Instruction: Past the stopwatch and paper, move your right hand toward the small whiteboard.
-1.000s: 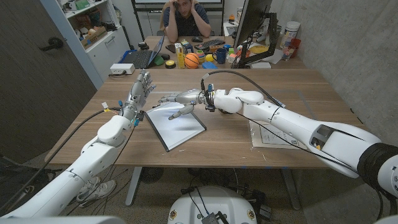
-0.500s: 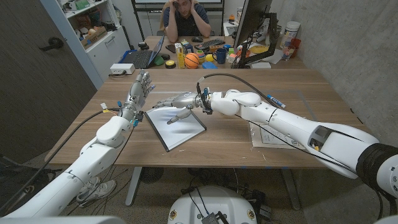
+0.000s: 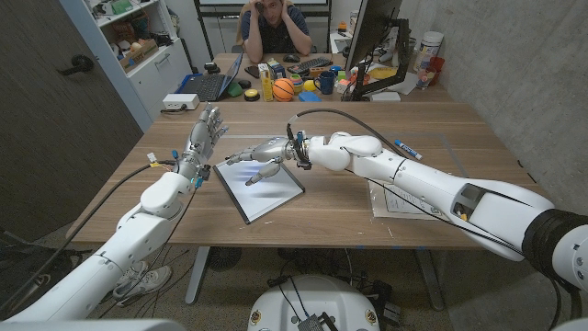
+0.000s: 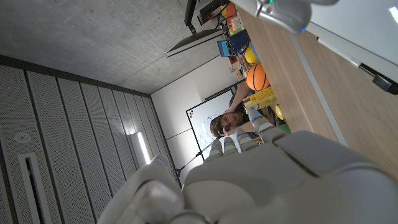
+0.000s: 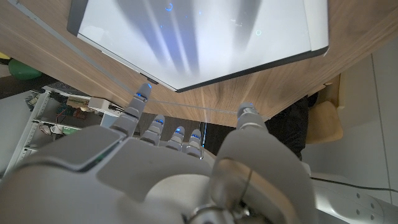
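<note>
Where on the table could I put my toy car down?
Bare wood lies at the far right corner, beyond the marker, and along the near edge left of the paper. It is crowded in the middle: the whiteboard lies there with the right hand over it and the left hand beside it.

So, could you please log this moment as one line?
right hand: open, over small whiteboard | left hand: open, beside it | paper: passed

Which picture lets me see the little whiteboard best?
The head view. There the whole whiteboard lies on the table, with the right hand over its far end. The right wrist view shows most of its shiny white face close up, and the left wrist view catches just a strip of its edge.
</note>
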